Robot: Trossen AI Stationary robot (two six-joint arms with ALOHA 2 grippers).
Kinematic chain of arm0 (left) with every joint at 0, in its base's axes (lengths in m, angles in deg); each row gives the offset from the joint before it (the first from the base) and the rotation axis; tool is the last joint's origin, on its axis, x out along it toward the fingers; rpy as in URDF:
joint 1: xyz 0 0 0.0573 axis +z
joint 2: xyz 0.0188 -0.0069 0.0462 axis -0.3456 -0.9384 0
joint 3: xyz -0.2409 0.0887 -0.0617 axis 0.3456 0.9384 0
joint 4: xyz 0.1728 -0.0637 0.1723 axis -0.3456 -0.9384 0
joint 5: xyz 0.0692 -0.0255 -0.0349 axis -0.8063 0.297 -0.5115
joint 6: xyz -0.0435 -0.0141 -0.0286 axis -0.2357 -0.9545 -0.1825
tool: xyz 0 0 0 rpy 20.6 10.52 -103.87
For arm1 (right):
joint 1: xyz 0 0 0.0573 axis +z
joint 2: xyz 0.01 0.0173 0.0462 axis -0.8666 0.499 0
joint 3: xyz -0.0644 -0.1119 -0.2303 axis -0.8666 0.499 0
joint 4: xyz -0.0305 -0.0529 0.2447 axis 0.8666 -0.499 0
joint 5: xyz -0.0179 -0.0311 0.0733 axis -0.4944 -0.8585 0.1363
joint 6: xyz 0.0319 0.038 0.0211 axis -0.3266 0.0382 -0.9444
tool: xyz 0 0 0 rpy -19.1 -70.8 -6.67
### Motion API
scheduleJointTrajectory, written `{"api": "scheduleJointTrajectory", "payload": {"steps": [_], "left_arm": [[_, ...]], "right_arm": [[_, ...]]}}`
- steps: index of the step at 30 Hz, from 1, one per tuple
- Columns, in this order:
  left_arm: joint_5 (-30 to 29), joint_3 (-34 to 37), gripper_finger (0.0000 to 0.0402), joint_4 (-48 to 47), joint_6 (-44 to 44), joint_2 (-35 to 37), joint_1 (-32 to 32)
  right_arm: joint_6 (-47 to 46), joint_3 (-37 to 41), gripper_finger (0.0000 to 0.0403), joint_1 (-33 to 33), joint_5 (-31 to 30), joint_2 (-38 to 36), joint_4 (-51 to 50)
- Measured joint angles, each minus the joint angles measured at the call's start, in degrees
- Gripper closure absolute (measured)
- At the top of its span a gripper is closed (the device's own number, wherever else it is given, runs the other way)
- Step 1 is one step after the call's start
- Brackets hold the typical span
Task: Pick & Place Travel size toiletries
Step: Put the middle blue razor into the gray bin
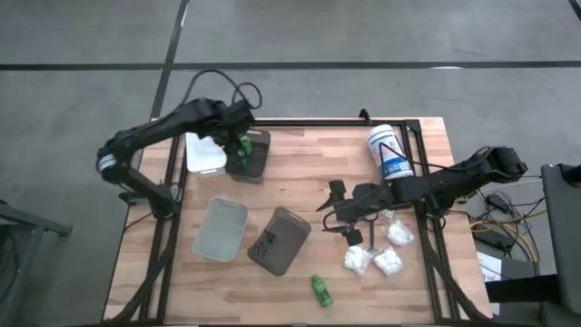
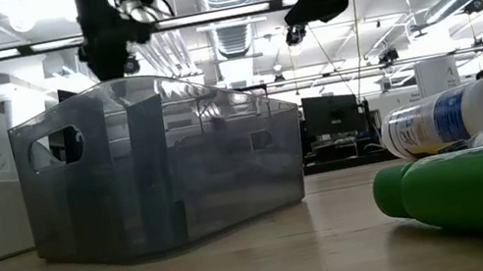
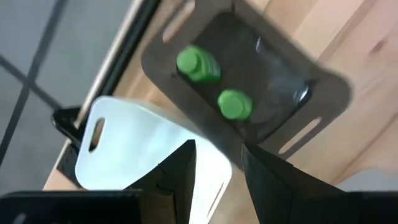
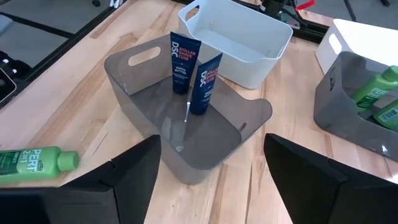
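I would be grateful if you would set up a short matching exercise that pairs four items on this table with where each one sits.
Things:
1. two blue tubes
2. white packets
3. lone green bottle
4. white tub

Places:
A. lying on its side at the back right of the table
B. standing inside the smoky tray at mid-table
C. lying alone on bare wood near the front edge
D. clustered on the wood just in front of the right pincer

Pairs: 1-B, 2-D, 3-C, 4-A
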Motion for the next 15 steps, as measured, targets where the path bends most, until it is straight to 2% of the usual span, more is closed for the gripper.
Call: {"api": "scheduleJointTrajectory", "payload": {"steps": [7, 15], "left_arm": [[0.04, 6.07, 0.0266, 9.42, 0.78, 12.38, -3.45], [1.95, 19.52, 0.0266, 26.62, 0.83, 26.51, -9.48]], "right_arm": [[-2.83, 0.02, 0.0113, 0.02, -0.04, -0.01, -1.13], [-4.29, 0.04, 0.0136, 0.02, -0.06, 0.01, -2.98]]}}
